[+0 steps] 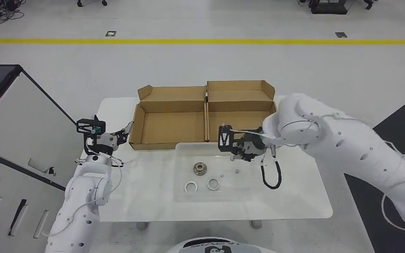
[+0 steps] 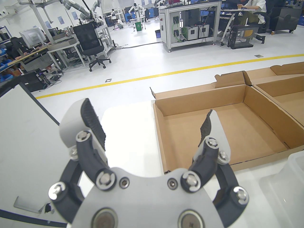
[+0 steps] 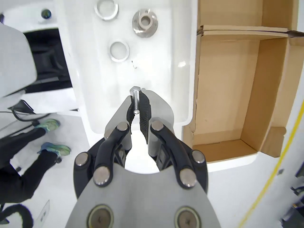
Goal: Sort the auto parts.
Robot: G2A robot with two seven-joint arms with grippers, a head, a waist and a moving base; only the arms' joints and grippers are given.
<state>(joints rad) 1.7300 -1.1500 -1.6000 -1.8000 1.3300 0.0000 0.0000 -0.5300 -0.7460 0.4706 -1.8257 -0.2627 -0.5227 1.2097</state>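
Observation:
My right gripper point(image 3: 135, 100) is shut on a silver bolt point(image 3: 135, 102), held above the clear plastic tray point(image 3: 78, 48) near its end by the cardboard boxes. In the tray lie a metal flanged hub point(image 3: 144, 23) and two light rings point(image 3: 106, 7) point(image 3: 119, 51). From above, the right gripper point(image 1: 226, 140) hangs over the tray's far edge, with the hub point(image 1: 200, 168) and rings point(image 1: 190, 186) point(image 1: 213, 185) in front of it. My left gripper point(image 2: 152, 122) stands open and empty over the table's left end, beside the left cardboard box point(image 2: 237, 129).
Two open cardboard boxes point(image 1: 171, 123) point(image 1: 243, 117) sit side by side at the back of the white table point(image 1: 297, 196). A tiny part point(image 1: 235, 170) lies in the tray. A person's legs and shoes point(image 3: 49, 124) stand on the floor by the table.

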